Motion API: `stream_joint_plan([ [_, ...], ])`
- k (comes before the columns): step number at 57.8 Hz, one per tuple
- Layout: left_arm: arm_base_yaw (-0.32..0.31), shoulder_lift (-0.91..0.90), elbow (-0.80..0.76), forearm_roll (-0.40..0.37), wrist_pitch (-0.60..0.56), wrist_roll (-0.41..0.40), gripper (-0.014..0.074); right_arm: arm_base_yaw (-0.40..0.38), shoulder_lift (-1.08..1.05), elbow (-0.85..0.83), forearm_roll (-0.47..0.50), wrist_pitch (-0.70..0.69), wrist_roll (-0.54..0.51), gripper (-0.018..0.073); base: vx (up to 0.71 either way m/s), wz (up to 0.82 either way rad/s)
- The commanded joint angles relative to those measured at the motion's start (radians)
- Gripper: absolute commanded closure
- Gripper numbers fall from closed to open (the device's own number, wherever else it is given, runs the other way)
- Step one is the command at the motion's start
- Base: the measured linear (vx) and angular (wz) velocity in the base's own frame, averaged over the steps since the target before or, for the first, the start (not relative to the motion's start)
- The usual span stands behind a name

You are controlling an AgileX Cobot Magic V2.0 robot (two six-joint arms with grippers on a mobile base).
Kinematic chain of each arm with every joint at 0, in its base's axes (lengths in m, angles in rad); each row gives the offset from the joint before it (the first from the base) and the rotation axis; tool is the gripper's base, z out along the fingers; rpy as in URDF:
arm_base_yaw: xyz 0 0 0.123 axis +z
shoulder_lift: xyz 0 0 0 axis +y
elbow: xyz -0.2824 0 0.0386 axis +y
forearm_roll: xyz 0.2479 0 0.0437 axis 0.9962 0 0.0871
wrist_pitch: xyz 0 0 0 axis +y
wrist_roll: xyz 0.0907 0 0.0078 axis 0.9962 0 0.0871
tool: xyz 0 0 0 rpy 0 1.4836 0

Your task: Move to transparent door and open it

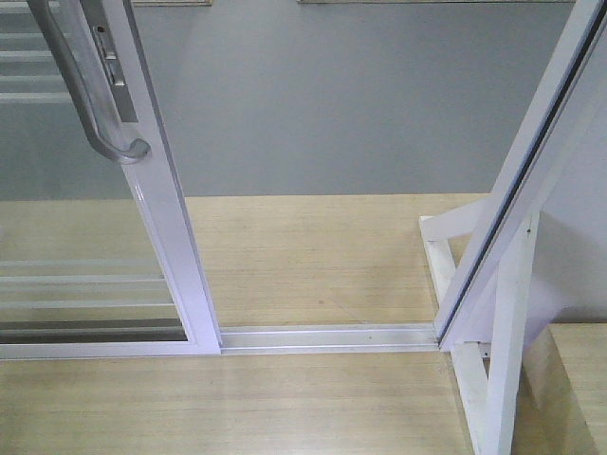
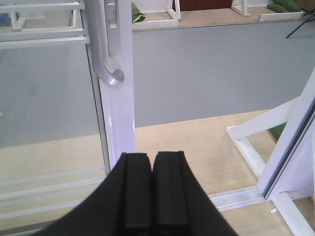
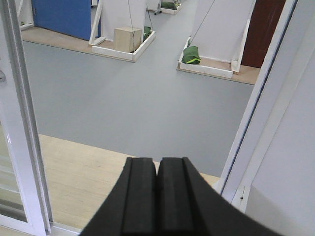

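Black left fingers [image 2: 137, 191] fill the bottom of the left wrist view, pads pressed together, nothing between them. Left gripper [image 2: 152, 183] empty. Just beyond the tips, slightly left: white frame of the door [image 2: 120, 118], upright, slid aside. Grey handle [image 2: 106, 54] hangs above and left of the tips, well apart from them, its hooked end curling toward the gap. Floor track [image 1: 327, 336] runs bare from the door's edge to the slanted post [image 1: 517, 180]. Right gripper [image 3: 158, 191] likewise closed and empty; door frame at far left of its fingers, post to their right, grey floor [image 3: 138, 98] ahead through the opening.
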Motion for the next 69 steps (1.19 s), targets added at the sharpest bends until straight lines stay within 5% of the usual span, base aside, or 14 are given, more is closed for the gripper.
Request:
stream_joint_plan([
  [1,-0.005,0.009,-0.026,-0.009,-0.075,-0.001,0.0596,-0.005,0.012,-0.028,0.001,-0.090,-0.009,0.0562,0.00,0.00],
  [17,-0.005,-0.049,-0.026,0.012,-0.083,0.015,0.0596,-0.005,0.012,-0.028,0.001,-0.090,-0.009,0.0562,0.00,0.00],
  [24,-0.005,-0.137,0.043,0.056,-0.170,0.020,0.0596,-0.005,0.012,-0.028,-0.001,-0.090,-0.009,0.0562,0.00,0.00],
  [41,-0.004,-0.152,0.446,0.007,-0.741,0.015,0.0596,-0.005,0.012,-0.028,-0.002,-0.085,-0.009,0.0562,0.00,0.00],
  [55,0.077,-0.152,0.433,0.017,-0.614,0.027,0.0596,-0.005,0.012,-0.028,-0.002,-0.085,-0.009,0.0562,0.00,0.00],
  [69,0.081,-0.151,0.432,0.016,-0.592,-0.016,0.0596,-0.005,0.012,-0.028,-0.002,-0.085,-0.009,0.0562,0.00,0.00],
])
